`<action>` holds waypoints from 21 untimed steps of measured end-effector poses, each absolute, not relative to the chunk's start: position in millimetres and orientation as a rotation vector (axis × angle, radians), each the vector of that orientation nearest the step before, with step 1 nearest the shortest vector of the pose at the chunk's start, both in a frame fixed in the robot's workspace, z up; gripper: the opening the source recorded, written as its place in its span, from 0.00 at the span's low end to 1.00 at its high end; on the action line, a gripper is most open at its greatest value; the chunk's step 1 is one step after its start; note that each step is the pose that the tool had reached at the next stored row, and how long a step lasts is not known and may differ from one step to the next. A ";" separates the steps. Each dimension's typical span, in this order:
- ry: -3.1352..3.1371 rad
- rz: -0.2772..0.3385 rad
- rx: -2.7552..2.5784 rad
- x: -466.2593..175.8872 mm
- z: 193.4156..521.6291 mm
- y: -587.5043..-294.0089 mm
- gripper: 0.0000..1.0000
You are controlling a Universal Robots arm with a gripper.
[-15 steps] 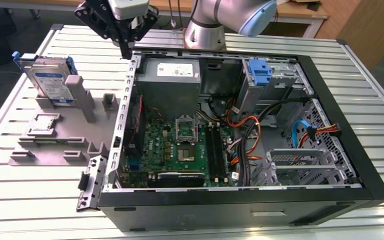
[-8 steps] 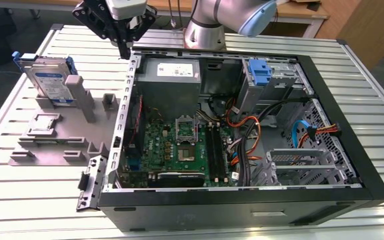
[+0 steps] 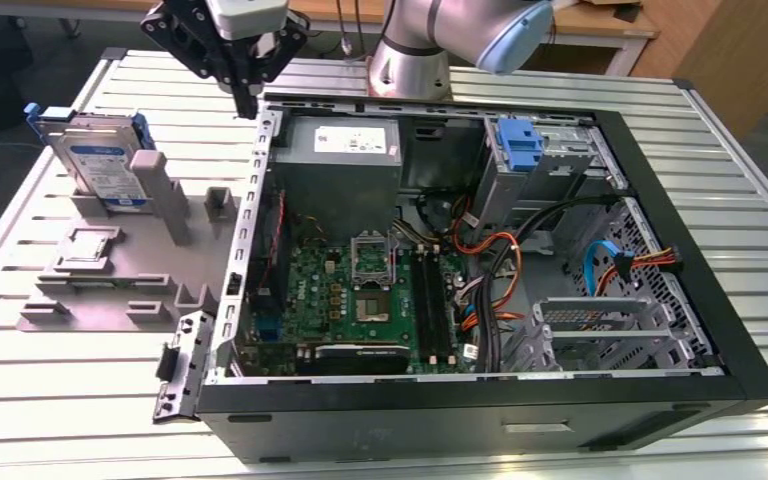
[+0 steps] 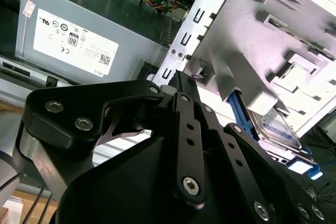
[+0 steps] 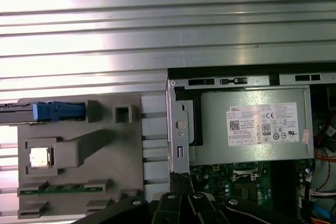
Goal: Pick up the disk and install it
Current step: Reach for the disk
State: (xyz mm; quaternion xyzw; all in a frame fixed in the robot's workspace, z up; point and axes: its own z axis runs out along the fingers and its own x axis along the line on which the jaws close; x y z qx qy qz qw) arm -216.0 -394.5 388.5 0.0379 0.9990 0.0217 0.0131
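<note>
Disk stands on edge, upper left of the exterior view, left of my clenched, empty gripper.

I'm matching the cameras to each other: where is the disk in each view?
Exterior view: the disk, standing in the grey holder beside the case.
Second wrist view: disk behind the holder's post.
First wrist view: disk edge-on in the holder.
Shared landmark: the power supply with its white sticker.

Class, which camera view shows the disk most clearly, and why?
The exterior view: the disk stands upright in its grey holder, label facing the camera. The second wrist view catches part of the disk behind the holder; the first wrist view shows the disk edge-on.
</note>
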 end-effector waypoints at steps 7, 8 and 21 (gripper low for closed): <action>3.113 0.068 0.118 -219.7 388.3 -394.5 0.10; 3.112 0.068 0.118 -220.2 388.2 -394.5 0.10; 3.113 0.068 0.118 -227.8 388.0 -394.5 0.10</action>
